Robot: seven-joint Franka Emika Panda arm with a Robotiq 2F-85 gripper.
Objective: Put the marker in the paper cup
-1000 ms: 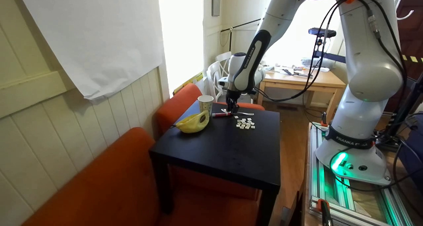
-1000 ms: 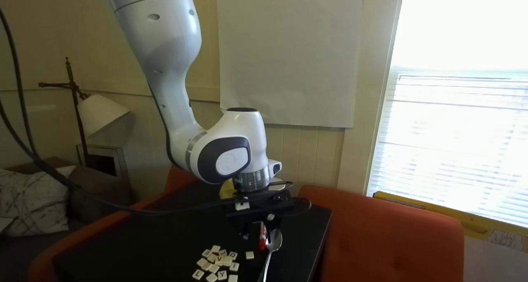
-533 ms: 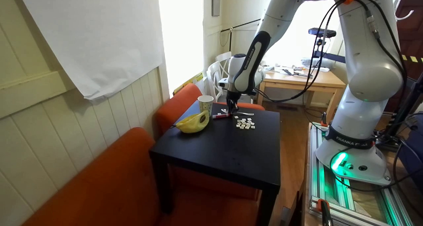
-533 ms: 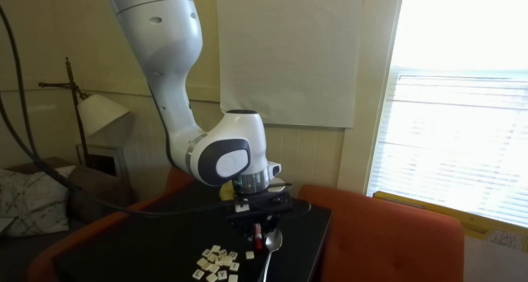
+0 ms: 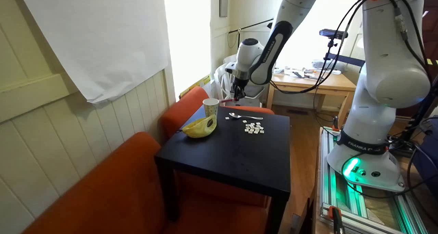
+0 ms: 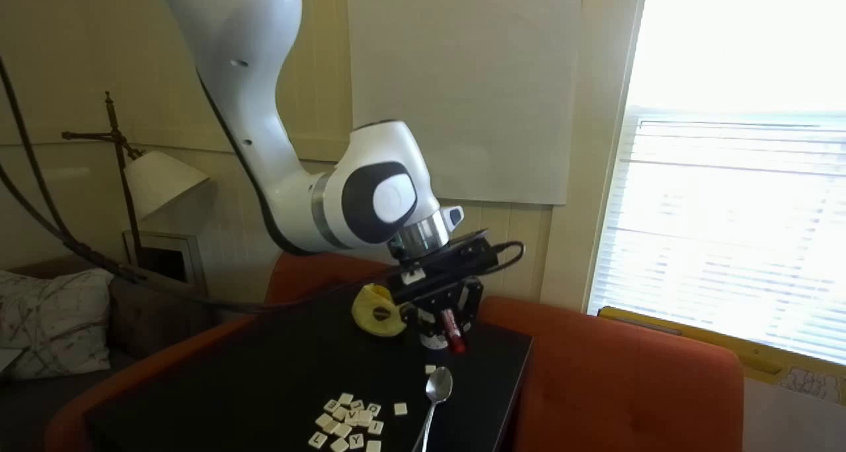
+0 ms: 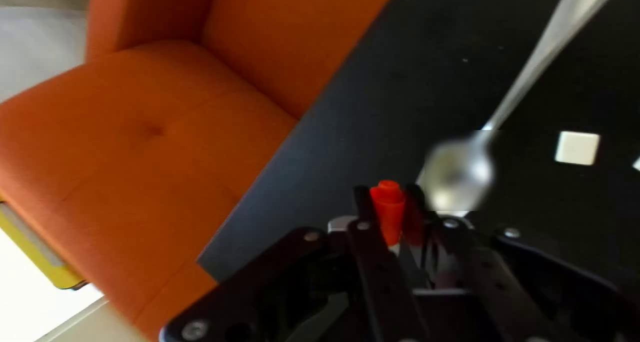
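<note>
While pinching the slim red cylindrical marker (image 6: 453,333) in the black two-fingered gripper (image 7: 389,202), carries it nearly level near the tall white speckled paper cup (image 5: 211,108), no longer down on the flat-topped black table (image 5: 232,155). Cannot tell whether touching the cup. Seems done with picking up, so probably needs to rise and tip one end down over the cup's mouth before releasing.

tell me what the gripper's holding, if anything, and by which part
The gripper holds the marker, near the red end seen in the wrist view; the exact contact spot is partly hidden.
</note>
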